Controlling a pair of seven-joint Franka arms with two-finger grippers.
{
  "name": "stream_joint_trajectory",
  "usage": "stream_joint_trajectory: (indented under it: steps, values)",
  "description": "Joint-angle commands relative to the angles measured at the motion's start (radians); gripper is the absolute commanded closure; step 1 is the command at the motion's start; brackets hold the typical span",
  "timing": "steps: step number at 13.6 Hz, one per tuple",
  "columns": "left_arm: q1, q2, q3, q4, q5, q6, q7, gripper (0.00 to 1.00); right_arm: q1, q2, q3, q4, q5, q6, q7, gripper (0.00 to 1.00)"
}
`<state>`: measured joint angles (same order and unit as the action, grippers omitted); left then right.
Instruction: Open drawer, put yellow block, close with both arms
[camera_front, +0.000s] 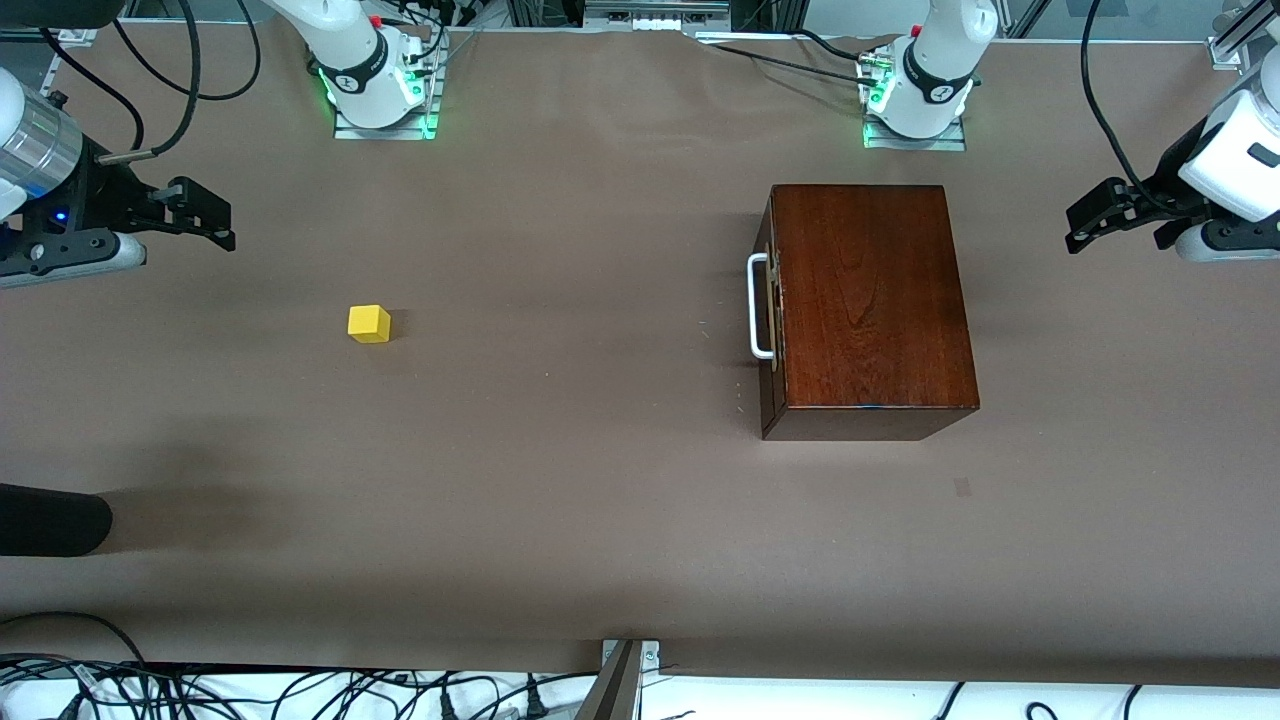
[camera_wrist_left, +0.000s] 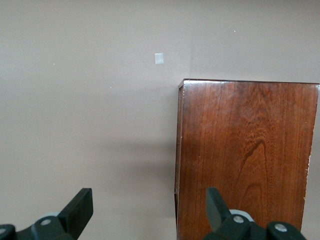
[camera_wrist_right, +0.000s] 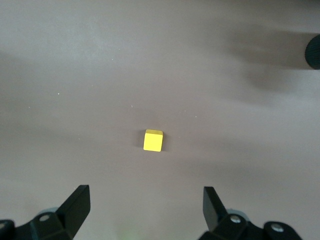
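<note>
Both pincers open, raised, yellow block (camera_front: 369, 323) untouched, drawer (camera_front: 770, 305) closed

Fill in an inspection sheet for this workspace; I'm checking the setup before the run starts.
Surface: brown table, flat, with a small pale square mark nearer the front camera than the box.
Job's things: box with drawer shut, white handle facing the right arm's end; yellow block on the table toward that end.
Clutter: dark rounded object at the table edge.
Grippers: right gripper open, empty, above the block; left gripper open, empty, over the box's edge.
Cables: black leads off the table's near edge, more by the bases.
Surroundings: arm bases lit green.
</note>
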<state>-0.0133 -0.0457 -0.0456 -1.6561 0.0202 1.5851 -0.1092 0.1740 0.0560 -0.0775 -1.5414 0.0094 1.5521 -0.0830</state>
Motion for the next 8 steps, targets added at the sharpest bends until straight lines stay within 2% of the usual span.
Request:
stream_joint_trajectory:
  steps: [1,5,8]
  values:
    - [-0.001,0.01,-0.01,0.025,-0.011,-0.017,-0.004,0.0,-0.011,-0.008,0.013,0.007,-0.008,-0.006,-0.009,0.0]
    - [-0.001,0.012,-0.01,0.025,-0.009,-0.019,-0.003,0.0,-0.011,-0.008,0.013,0.007,-0.008,-0.006,-0.008,0.0]
    - [-0.001,0.013,-0.01,0.024,-0.009,-0.083,-0.001,0.0,-0.011,-0.008,0.013,0.007,-0.008,-0.004,-0.008,0.0]
